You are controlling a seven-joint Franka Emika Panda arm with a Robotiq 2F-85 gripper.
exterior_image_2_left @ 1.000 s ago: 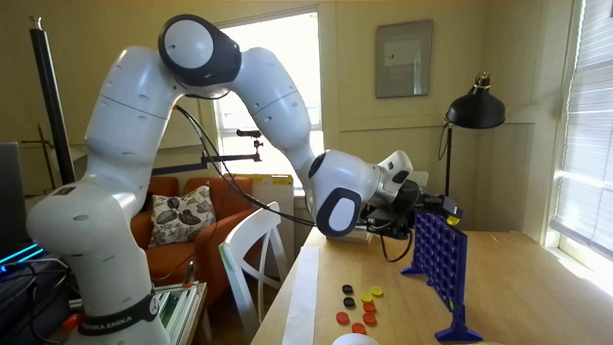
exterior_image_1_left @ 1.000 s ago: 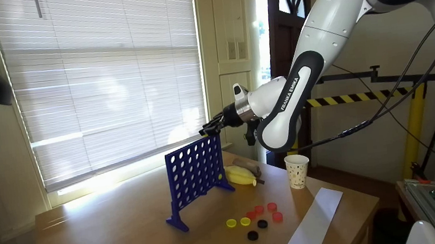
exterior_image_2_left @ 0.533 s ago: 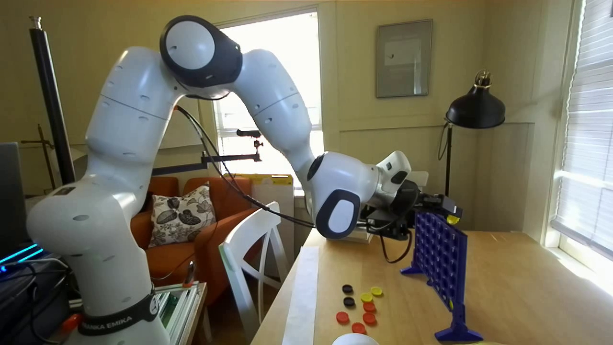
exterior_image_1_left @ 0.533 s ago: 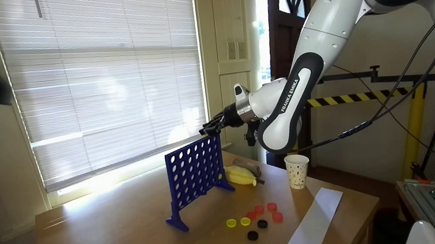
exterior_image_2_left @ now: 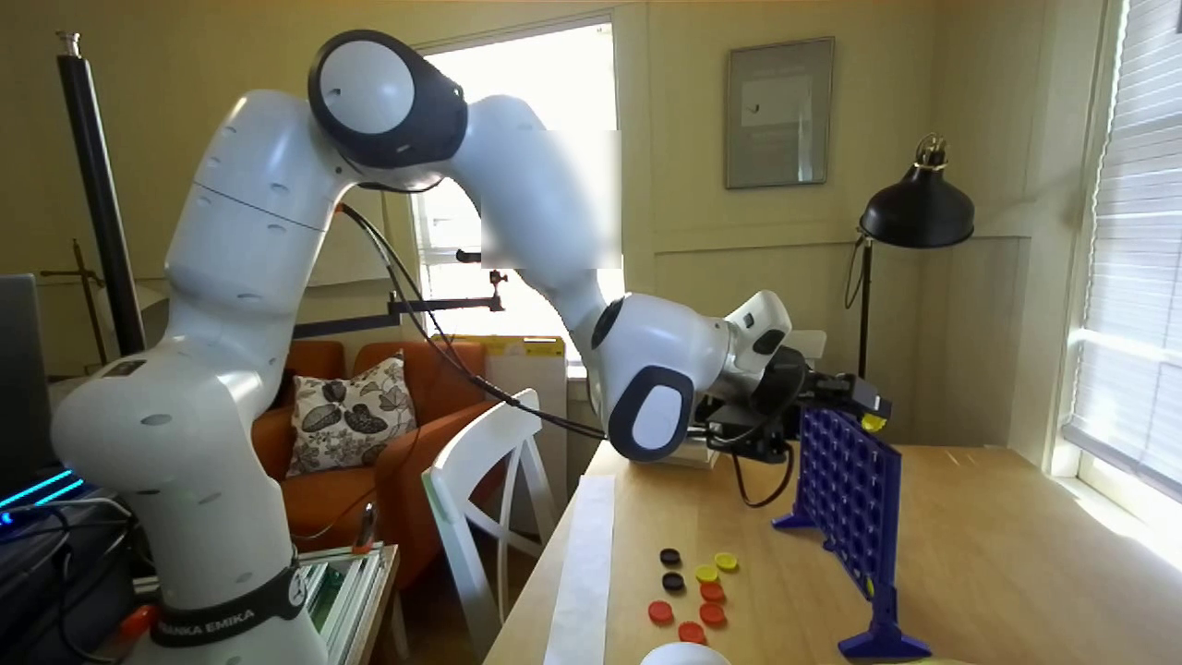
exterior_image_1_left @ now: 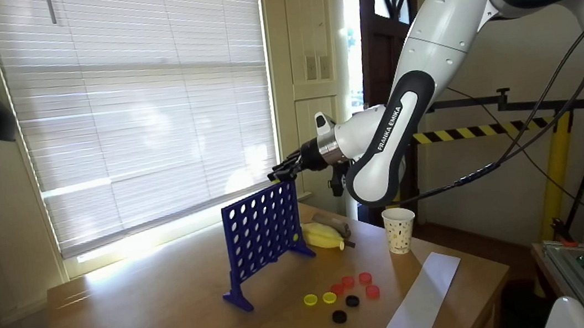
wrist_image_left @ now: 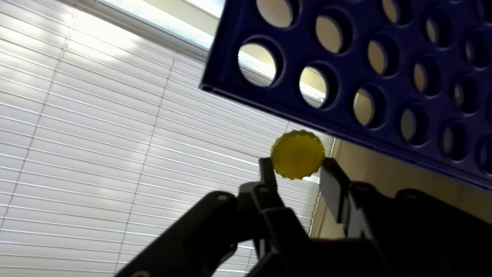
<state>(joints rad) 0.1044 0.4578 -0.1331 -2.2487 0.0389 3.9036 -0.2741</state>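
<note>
Gripper (wrist_image_left: 298, 159) pinches yellow disc (wrist_image_left: 298, 154) by rim, just above top edge of upright blue rack (wrist_image_left: 351, 73). Wrist view shows disc's full round face; both exterior views, only small yellow patch below gripper. Speckled paper cup (exterior_image_1_left: 400, 231) stands whole in exterior view; leaf-patterned pillow (exterior_image_2_left: 354, 411) appears in exterior view. "FRANKA EMIKA" reads along arm (exterior_image_1_left: 444, 22); base band (exterior_image_2_left: 226, 617) legibly bears "EMIKA."

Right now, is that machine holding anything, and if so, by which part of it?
Yes: the tool holds a yellow disc, pinched at opposite sides of its rim, its face uncovered in the wrist view.
</note>
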